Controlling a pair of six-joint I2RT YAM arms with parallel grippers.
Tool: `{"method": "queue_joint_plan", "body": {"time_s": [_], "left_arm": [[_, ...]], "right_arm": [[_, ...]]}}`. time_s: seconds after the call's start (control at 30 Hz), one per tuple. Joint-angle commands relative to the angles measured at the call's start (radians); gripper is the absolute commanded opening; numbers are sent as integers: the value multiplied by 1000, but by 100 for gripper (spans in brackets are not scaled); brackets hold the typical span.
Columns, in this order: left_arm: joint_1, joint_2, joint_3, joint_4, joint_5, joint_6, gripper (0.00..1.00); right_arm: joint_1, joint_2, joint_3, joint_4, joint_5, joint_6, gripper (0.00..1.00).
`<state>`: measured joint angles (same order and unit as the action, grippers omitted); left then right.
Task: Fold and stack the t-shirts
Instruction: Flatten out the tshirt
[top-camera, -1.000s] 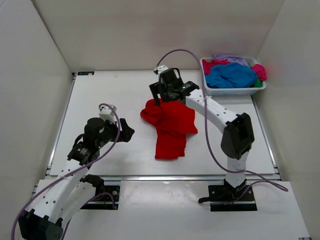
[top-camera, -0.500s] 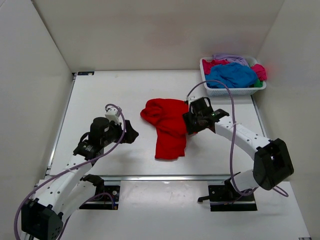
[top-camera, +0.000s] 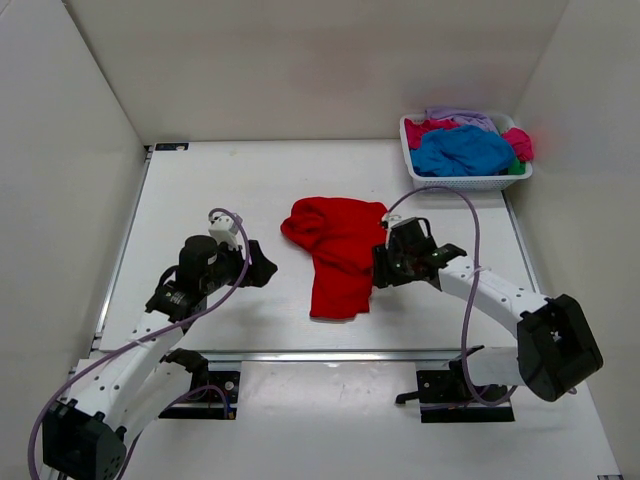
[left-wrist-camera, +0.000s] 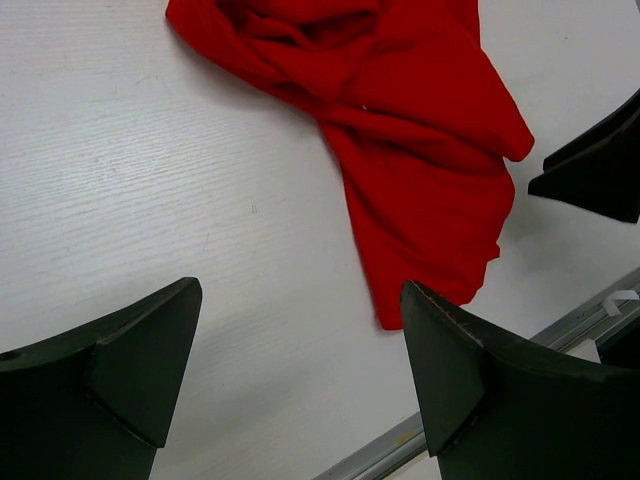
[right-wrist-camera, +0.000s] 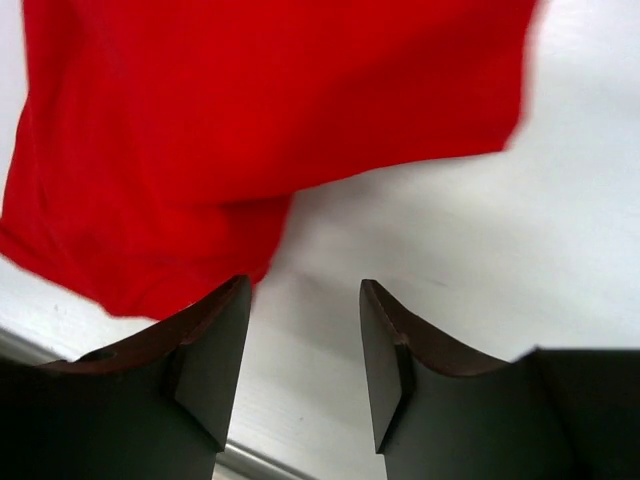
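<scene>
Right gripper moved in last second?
Yes. The right gripper came down from over the red t-shirt toward the near edge of the table, now beside the red t-shirt.

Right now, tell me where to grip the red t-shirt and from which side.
Probably the loose flap on the right edge of the red t-shirt, approached from the right by the right gripper, which hangs open beside it. That edge lies thin and flat on the table, while the far end is bunched into folds.

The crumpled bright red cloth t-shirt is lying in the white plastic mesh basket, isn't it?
No. The crumpled bright red cloth t-shirt is lying on the white table, outside the white plastic mesh basket; the top external view shows it.
</scene>
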<state>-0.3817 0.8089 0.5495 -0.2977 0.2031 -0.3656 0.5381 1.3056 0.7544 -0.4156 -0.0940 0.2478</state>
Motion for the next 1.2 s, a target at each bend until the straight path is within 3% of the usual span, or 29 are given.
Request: {"method": "queue_joint_plan", "body": {"time_s": [0.0,0.27,0.47,0.73,1.1,1.13,1.17], "left_arm": [[3,-25,-8,23,21,-2,91],[4,-17,-19,31,19,-12,91],[13,-13,-11,23,19,-1,92],[21,-13,-20,17,21,10,92],[23,-14,-28,22,21,7,92],[26,-17,-28,13,16,5,92],[24,-20,-28,20,18,8,91]], "right_arm": [[-96,-43,-9,86,48,19,46],[-207,67,13,165,50,83,48],[-162,220,115,143,155,120,53],[-107,353,226,71,284,143,53],[-69,441,258,-31,344,157,29],[-70,449,264,-41,346,150,24],[-69,452,276,-55,341,151,3]]}}
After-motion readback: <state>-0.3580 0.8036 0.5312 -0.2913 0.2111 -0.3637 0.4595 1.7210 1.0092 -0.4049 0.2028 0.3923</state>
